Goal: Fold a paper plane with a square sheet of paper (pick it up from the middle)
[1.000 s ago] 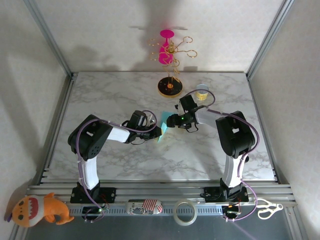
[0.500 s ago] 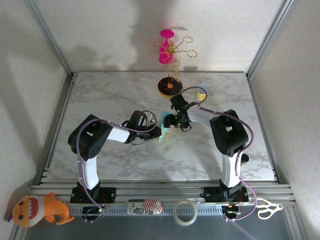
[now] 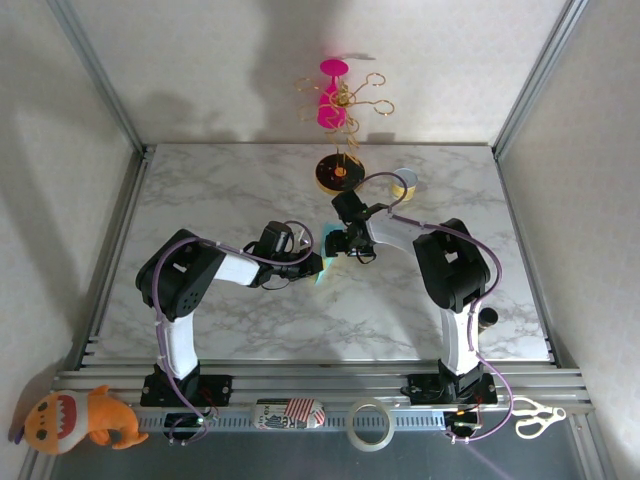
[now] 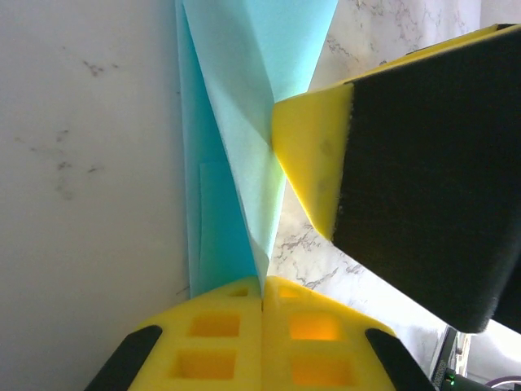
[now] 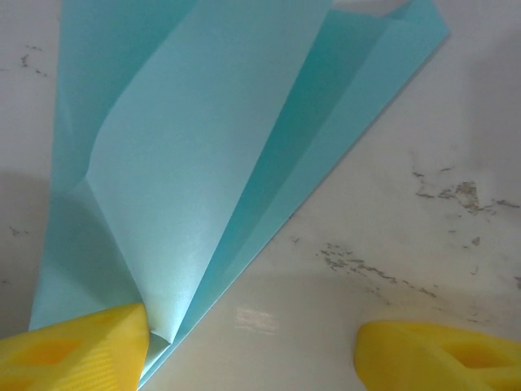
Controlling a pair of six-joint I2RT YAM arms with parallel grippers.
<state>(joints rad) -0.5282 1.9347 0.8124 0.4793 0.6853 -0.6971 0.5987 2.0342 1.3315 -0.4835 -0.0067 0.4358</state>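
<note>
The teal-blue paper (image 3: 323, 252) stands folded into a narrow pointed shape with several creased layers, at the middle of the marble table (image 3: 220, 190). My left gripper (image 4: 264, 285) is shut on its lower edge, and the paper (image 4: 236, 138) fans upward from the pinch. My right gripper (image 5: 256, 354) is open. Its left fingertip (image 5: 81, 350) touches the corner of the paper (image 5: 203, 147), and its right fingertip (image 5: 440, 354) hovers over bare marble. In the left wrist view, one yellow pad (image 4: 305, 163) of the right gripper presses against the paper's side.
A round black-and-yellow stand base (image 3: 340, 173) with a pink and gold rack stands at the back. A small yellow roll (image 3: 404, 182) sits beside it. On the front rail lie a plush toy (image 3: 80, 418), a striped object (image 3: 290, 412), a tape ring (image 3: 368, 424) and scissors (image 3: 535, 415).
The right arm has swung left and its gripper has come up against the paper. The left arm and the paper have stayed put.
</note>
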